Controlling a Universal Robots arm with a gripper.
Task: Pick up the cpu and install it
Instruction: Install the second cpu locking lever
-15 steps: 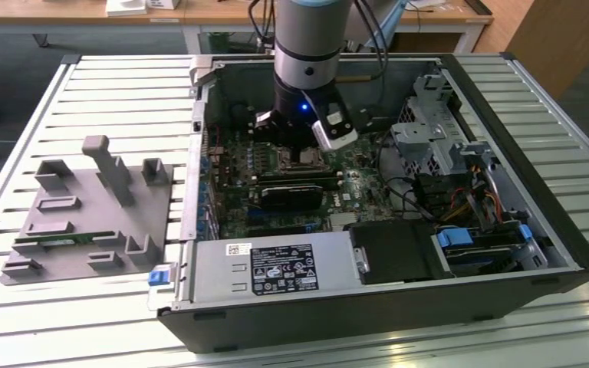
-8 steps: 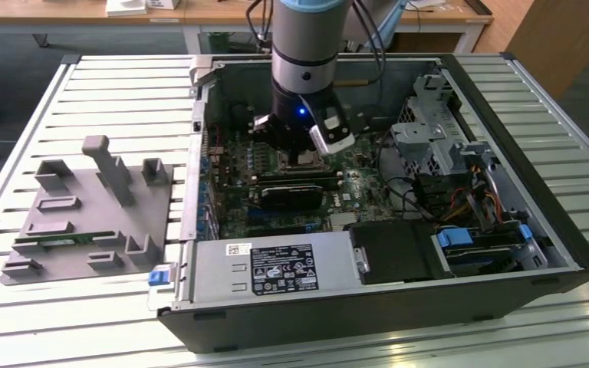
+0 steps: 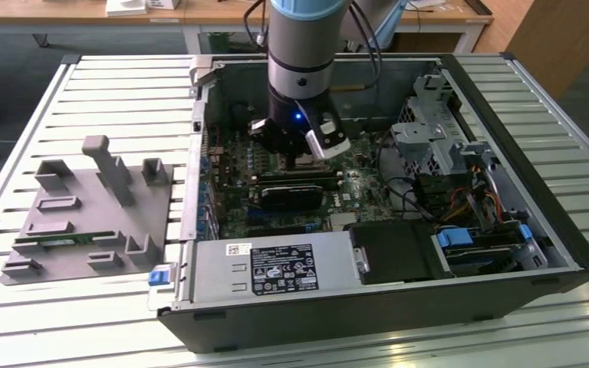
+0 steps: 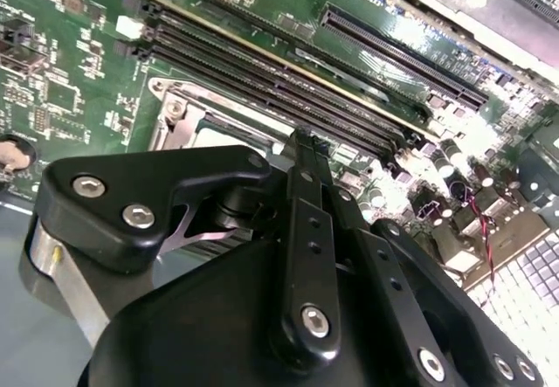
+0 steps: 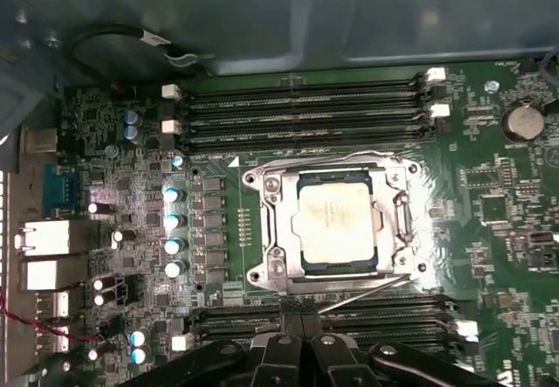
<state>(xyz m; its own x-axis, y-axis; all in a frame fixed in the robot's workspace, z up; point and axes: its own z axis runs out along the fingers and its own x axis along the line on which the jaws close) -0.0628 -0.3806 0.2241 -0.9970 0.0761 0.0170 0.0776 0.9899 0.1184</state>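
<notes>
The cpu (image 5: 335, 222), a small square chip with a silvery top, lies flat in the metal-framed socket (image 5: 262, 230) on the green motherboard. The socket's frame is open around it, and a thin lever wire runs beside it. In the first wrist view my gripper (image 5: 301, 321) hovers beside the socket, over the memory slots. Its two black fingers are pressed together with nothing between them. In the second wrist view the gripper (image 4: 301, 138) points down at the socket's edge. In the exterior view the gripper (image 3: 300, 162) hangs inside the open computer case (image 3: 540, 222).
Memory slots (image 5: 306, 107) run along both sides of the socket. A black block (image 3: 294, 192) sits on the board just below the arm. The power supply (image 3: 274, 268), the drive cage (image 3: 428, 130) and the cables crowd the case. A grey fixture (image 3: 80, 222) with a green memory stick (image 3: 64, 239) lies outside.
</notes>
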